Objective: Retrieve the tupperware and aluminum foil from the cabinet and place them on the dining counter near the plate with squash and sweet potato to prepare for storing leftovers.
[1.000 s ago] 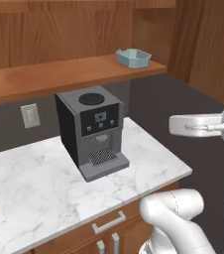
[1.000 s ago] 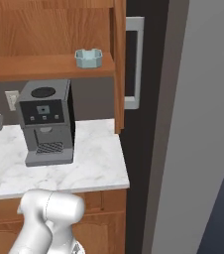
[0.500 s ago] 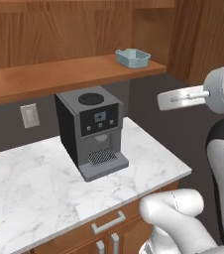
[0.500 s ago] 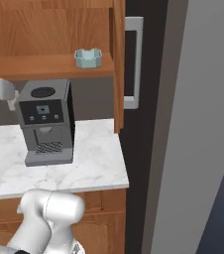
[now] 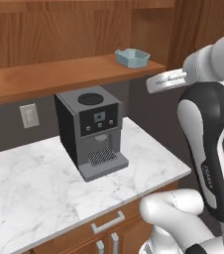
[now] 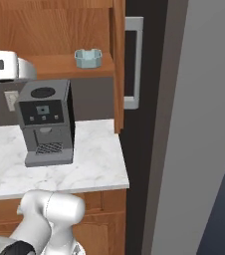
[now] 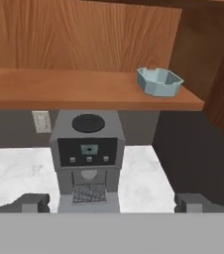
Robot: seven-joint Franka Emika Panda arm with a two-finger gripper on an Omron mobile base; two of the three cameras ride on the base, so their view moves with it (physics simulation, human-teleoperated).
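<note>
Coffee mach. [image 5: 91,133] on marble top [image 5: 39,183] (outlet [image 5: 29,115] behind).

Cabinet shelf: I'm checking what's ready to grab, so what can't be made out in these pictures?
- Tupperware contents: its wall hides the inside in the hand view.
- Cabinet shelf's left end: cut off by the left base view's edge.
- Hand: just fingertips, bottom edge.

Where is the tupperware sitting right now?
The tupperware sits on the wooden shelf of the cabinet, near the shelf's right end in all three views, above and to the right of the coffee machine on the marble counter.
</note>
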